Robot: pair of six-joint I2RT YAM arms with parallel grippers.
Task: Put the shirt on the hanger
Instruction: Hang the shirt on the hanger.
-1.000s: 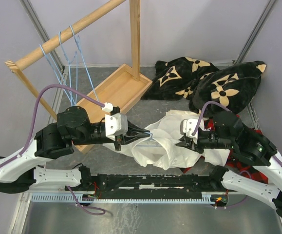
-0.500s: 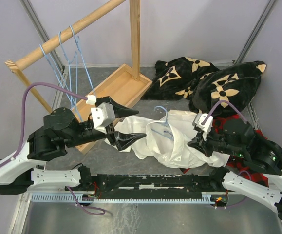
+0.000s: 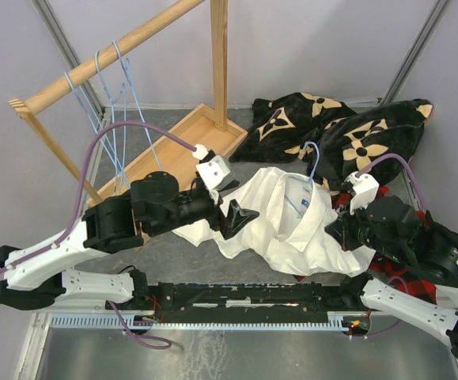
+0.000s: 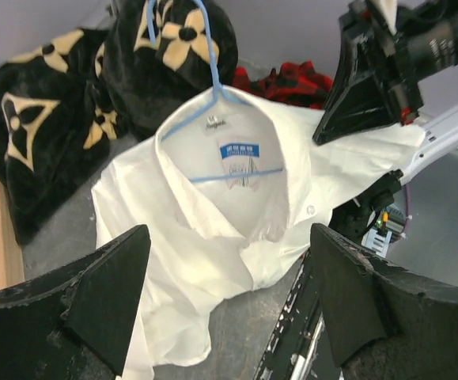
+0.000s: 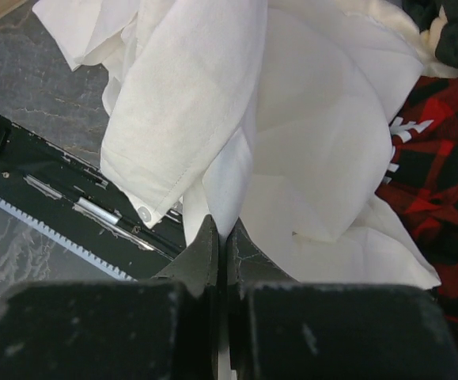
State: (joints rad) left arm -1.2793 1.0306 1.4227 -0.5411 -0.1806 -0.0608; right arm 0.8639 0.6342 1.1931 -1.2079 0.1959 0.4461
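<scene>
Lying rumpled on the grey worktop (image 3: 169, 255) in the top view, the cream-white shirt (image 3: 288, 226) has the light-blue wire hanger (image 3: 318, 161) inside its collar, with the hook pointing toward the black flowered blanket (image 3: 355, 134). In the left wrist view, the left gripper (image 4: 229, 237) is spread wide and empty, facing the shirt, and the hanger's bar crosses the blue neck label (image 4: 239, 150). In the right wrist view, the right gripper (image 5: 221, 237) is closed, pinching a fold of shirt beside the red-and-black plaid garment (image 5: 434, 182).

Blue hanger (image 4: 215, 87) inside crumpled white shirt (image 4: 185, 253)
</scene>
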